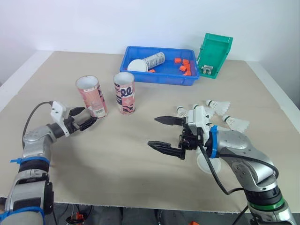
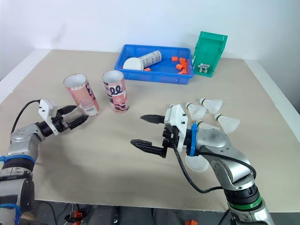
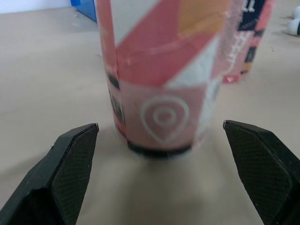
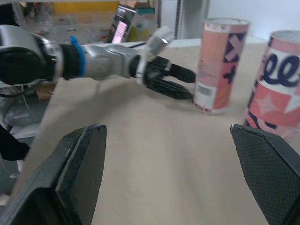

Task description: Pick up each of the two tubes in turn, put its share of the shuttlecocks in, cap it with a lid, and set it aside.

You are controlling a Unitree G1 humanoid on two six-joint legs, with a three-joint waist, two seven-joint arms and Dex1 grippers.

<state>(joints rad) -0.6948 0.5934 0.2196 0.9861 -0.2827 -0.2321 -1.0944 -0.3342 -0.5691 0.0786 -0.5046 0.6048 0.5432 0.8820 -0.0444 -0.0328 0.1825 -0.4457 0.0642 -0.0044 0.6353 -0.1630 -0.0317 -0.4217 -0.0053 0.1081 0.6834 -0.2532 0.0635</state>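
Observation:
Two pink patterned tubes stand open-topped on the table, the left tube and the right tube. My left gripper is open at the foot of the left tube, with a finger on either side and not touching it. My right gripper hangs open and empty over the table's middle, pointing toward the tubes. Several white shuttlecocks lie by my right arm. A white lid lies partly under my right forearm.
A blue tray at the back holds a lying tube, a white lid and orange pieces. A green bin stands to its right. Bare tabletop lies between my grippers.

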